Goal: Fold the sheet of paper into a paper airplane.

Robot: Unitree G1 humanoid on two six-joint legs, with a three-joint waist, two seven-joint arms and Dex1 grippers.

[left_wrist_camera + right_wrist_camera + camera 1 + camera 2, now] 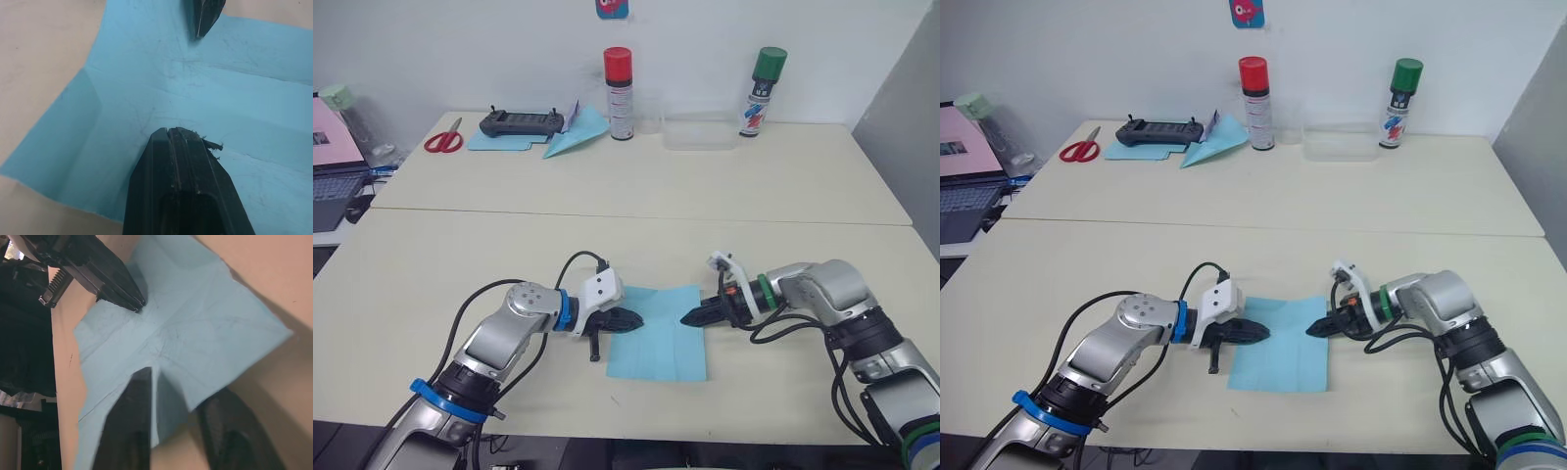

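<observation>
Now I see sheet of paper (658,333) flat on table (636,225); left gripper (628,318) closed, tip on sheet; right gripper (693,317) spread, straddling right edge.

Light blue sheet of paper (658,335), black pincers, red-capped can (619,94), green-capped can (763,91), red-handled scissors (444,139)
</observation>
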